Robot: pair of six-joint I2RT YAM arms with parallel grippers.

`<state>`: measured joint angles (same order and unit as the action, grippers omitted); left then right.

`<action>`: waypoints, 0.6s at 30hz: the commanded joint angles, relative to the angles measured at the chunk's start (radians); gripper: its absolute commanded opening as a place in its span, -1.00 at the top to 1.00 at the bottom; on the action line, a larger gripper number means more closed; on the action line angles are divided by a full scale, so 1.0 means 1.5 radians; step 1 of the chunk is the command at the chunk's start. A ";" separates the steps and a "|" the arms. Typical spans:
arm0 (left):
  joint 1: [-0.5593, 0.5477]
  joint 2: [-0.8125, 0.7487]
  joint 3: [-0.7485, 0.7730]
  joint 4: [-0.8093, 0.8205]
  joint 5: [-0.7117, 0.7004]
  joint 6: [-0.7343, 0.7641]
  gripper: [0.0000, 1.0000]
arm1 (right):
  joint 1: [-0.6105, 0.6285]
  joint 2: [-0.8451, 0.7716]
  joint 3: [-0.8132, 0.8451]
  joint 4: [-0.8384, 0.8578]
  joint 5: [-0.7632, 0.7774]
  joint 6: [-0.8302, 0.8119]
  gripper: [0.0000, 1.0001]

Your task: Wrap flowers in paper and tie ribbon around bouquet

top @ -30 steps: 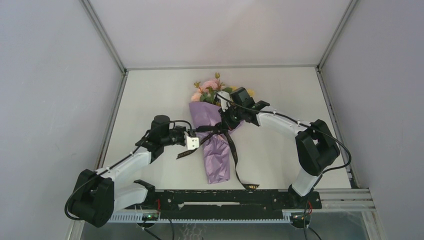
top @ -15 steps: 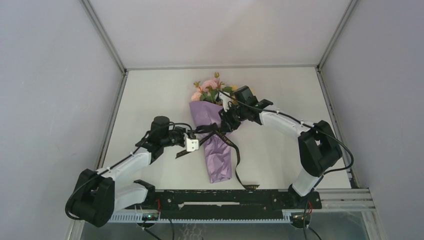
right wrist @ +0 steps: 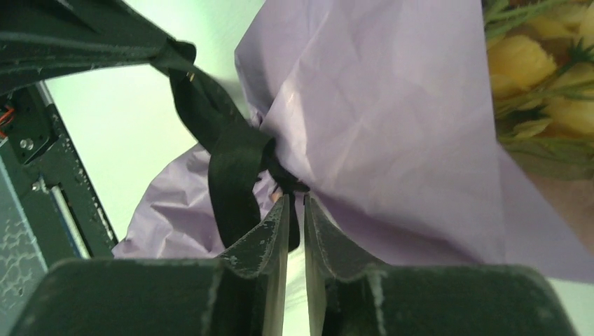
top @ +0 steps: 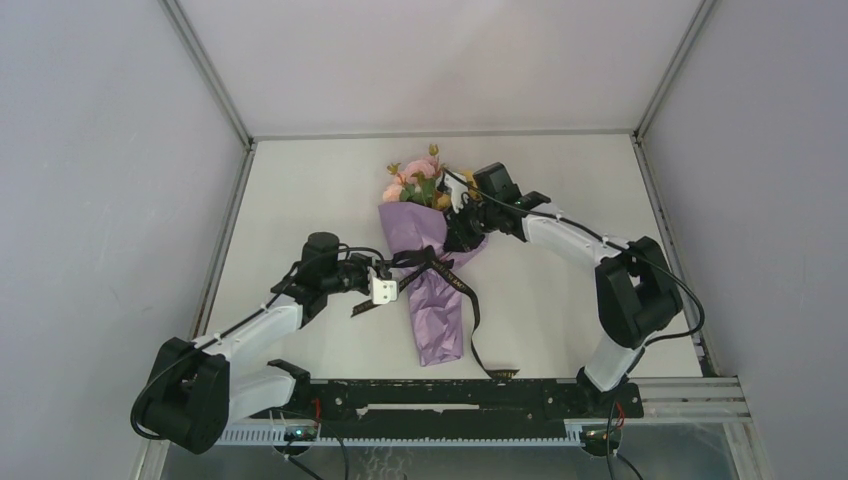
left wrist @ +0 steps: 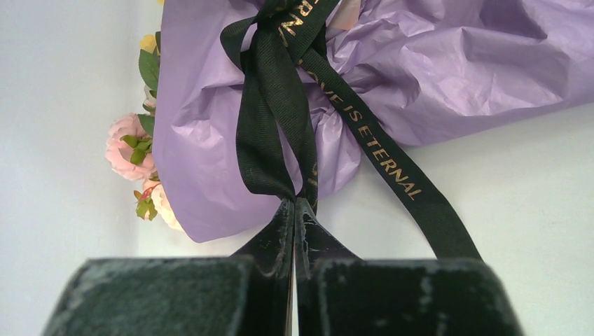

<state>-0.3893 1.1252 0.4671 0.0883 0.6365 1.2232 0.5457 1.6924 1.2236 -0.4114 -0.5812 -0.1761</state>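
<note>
Bright, even light (right wrist view blurred).

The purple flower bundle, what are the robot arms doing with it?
They are tying a black, gold-lettered ribbon around the lilac paper cone of pink and yellow flowers lying on the white table. The left gripper pinches a ribbon loop shut. The right gripper sits at the knot, fingers nearly together; its grip is unclear.

The paper is crinkled and slightly shiny, the ribbon finely ribbed woven cloth, the table smooth.

ribbon around bouquet, seemingly knotted, on table
</note>
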 commanded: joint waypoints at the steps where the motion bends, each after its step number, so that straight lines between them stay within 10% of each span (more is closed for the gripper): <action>1: 0.006 -0.005 -0.013 0.007 0.027 0.014 1.00 | 0.016 0.040 0.055 -0.002 0.021 -0.026 0.59; 18: 0.006 -0.006 -0.011 0.002 0.023 0.020 1.00 | 0.007 0.082 0.069 -0.056 -0.219 -0.067 0.33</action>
<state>-0.3893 1.1252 0.4671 0.0872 0.6395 1.2377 0.5556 1.8015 1.2896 -0.5022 -0.8314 -0.2646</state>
